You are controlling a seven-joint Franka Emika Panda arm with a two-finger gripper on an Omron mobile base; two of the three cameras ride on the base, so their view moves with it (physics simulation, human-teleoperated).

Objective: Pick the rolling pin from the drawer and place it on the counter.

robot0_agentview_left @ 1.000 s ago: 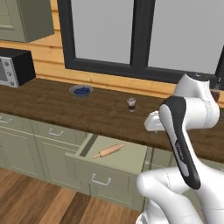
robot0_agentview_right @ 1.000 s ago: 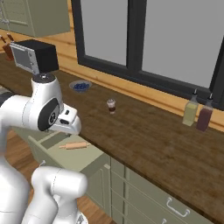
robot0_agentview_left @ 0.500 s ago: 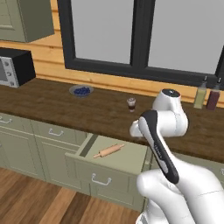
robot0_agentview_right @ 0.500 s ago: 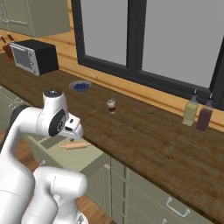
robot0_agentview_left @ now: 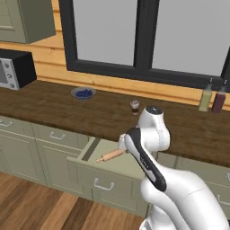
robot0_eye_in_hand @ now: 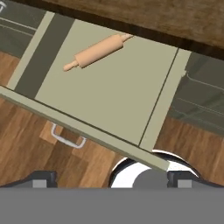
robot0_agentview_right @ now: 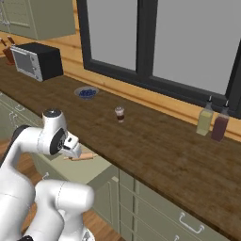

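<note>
We find no readable text, label, brand, number or sign. The two bottles [robot0_agentview_right: 213, 124] by the window show no readable labels, and the microwave [robot0_agentview_right: 35, 61] front carries no legible markings.

The white Franka arm with dark joints folds tightly forward, elbow raised, forearm angling down in front of the base. Its two-finger gripper [robot0_eye_in_hand: 111, 180] points downward, the small dark fingertips [robot0_eye_in_hand: 43, 180] spread as wide as they go, with nothing between them.
</note>
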